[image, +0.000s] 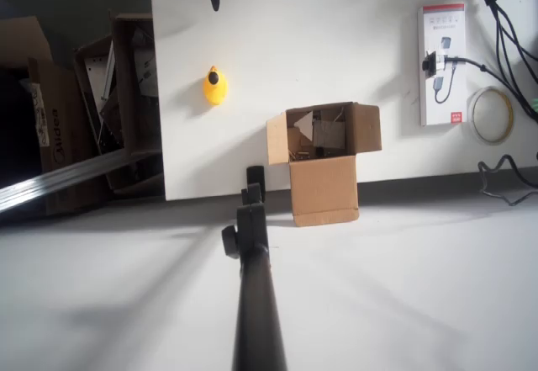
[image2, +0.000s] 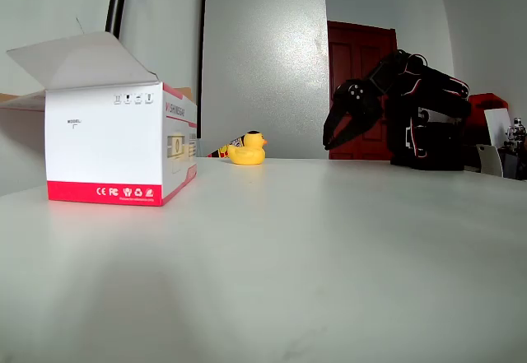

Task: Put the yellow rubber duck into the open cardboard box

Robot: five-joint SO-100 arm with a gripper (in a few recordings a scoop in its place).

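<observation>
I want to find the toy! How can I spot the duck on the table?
Look at the white table in the overhead view. Left of the open cardboard box sits the yellow rubber duck, alone. It is the one small, bright yellow, rounded thing there.

A white table [image: 277,18] fills the overhead view; dark floor and printed cardboard boxes [image: 50,119] lie at nine o'clock. In the fixed view, pale walls [image2: 263,50] surround a dark red door [image2: 354,50] at one o'clock.
</observation>
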